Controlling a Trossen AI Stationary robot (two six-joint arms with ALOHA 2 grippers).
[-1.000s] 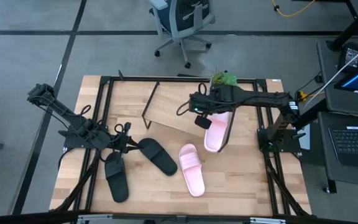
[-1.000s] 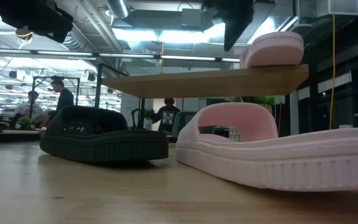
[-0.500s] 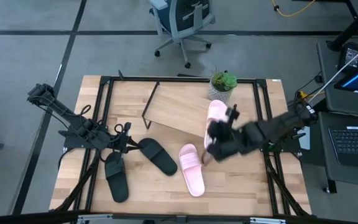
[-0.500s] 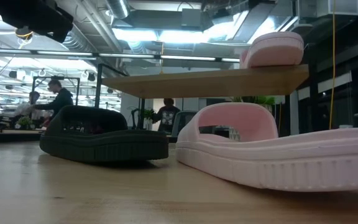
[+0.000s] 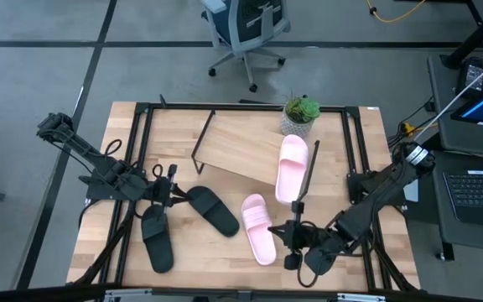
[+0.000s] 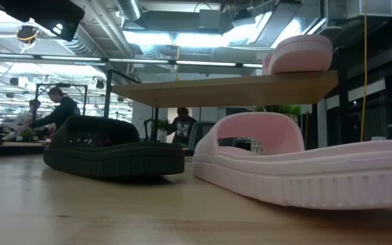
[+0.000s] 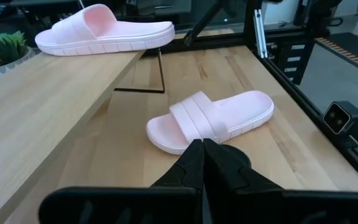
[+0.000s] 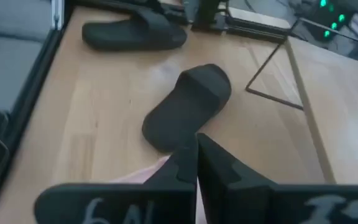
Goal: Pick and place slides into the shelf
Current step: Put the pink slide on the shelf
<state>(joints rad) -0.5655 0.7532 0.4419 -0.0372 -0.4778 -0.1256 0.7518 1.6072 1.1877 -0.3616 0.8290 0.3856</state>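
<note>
A: Slides, from above: where are they?

B: One pink slide (image 5: 291, 169) lies on the shelf (image 5: 240, 151), at its right end, near a potted plant (image 5: 300, 112). The second pink slide (image 5: 257, 227) lies on the bench (image 5: 183, 117), just in front of the shelf. One black slide (image 5: 212, 209) is to its left, and the other black slide (image 5: 157, 240) is further left, near the front edge.

A: And the arms?

B: The left gripper (image 5: 174, 195) is high over the bench, between the two black slides, with jaws clenched on nothing. The right gripper (image 5: 287, 236) is well above the pink slide on the bench, at its right side. Its jaws are pressed together and empty.

A: The low view?

B: The pink slide (image 6: 305, 167) on the bench is very close and big. The black slide (image 6: 113, 153) stands behind it at the left. Above them is the shelf (image 6: 230, 90), and the other pink slide (image 6: 298, 54) rests on its right end. People sit in the room behind.

A: The left wrist view?

B: The jaws are together. Beyond them is the pink slide (image 7: 210, 119) on the bench, and the other pink slide (image 7: 104, 30) on the shelf (image 7: 42, 99).

A: The right wrist view?

B: The jaws are together also. Both black slides show: one (image 8: 188, 106) near, one (image 8: 134, 33) further.
</note>
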